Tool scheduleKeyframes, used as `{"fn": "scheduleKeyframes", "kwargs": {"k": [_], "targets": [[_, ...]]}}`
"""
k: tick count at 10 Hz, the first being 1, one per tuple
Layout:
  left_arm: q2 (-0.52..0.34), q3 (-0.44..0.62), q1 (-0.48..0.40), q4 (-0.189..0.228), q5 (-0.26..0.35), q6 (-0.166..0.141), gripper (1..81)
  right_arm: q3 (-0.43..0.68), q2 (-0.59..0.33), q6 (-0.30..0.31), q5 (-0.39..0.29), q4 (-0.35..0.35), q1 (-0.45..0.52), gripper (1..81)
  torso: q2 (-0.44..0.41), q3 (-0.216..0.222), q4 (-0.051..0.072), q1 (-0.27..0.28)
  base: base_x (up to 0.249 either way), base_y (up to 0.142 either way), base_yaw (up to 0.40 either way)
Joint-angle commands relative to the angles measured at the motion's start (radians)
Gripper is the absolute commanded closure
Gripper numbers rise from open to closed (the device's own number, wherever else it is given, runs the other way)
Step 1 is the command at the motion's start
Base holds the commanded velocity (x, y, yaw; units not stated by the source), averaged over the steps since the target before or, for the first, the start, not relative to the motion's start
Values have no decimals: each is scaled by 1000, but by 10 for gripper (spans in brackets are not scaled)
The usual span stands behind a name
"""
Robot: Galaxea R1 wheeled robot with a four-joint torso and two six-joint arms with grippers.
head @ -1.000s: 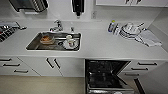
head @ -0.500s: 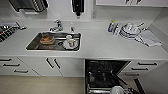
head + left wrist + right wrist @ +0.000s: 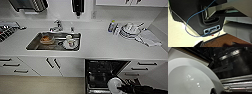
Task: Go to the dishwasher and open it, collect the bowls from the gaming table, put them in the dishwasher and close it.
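Note:
The dishwasher (image 3: 105,72) stands open under the white counter, its dark racked inside showing. A white bowl (image 3: 115,85) hangs tilted over its opening at the lower right. My right gripper (image 3: 126,88) is shut on the bowl's rim, with the dark arm coming in from the right. In the right wrist view the bowl (image 3: 189,79) looms large in front of the dishwasher's (image 3: 230,63) dark inside and metal rails. The gaming table is out of view.
A steel sink (image 3: 35,45) holds a cup, a plate and a brown dish. Stacked plates (image 3: 128,31) and a cloth (image 3: 150,38) lie on the counter's right. White drawers flank the dishwasher. Beige floor (image 3: 37,86) lies to the left.
The white bowl and my right arm have come into the head view at the lower right, over the open dishwasher. The counter and sink have not changed.

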Motion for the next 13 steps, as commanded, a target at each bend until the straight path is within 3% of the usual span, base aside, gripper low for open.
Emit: {"fn": "scheduleKeyframes", "kwargs": {"k": [1, 5, 9, 10, 13], "targets": [[-24, 6, 55, 11, 26, 8, 10, 38, 2, 2, -53, 47, 140, 811, 0, 0, 0, 0, 0, 0, 0], [-6, -15, 64, 5, 8, 7, 10, 38, 40, 2, -102, 85, 234, 811, 0, 0, 0, 0, 0, 0, 0], [1, -27, 70, 1, 6, 7, 10, 22, 26, 1, -110, 143, 314, 811, 0, 0, 0, 0, 0, 0, 0], [4, -33, 71, 1, 6, 7, 10, 30, 22, 1, -110, 146, 315, 10, 0, 0, 0, 0, 0, 0, 0], [11, -36, 71, 2, 6, 7, 10, 33, 11, -10, -110, 148, 279, 10, 0, 0, 0, 0, 0, 0, 0]]}}
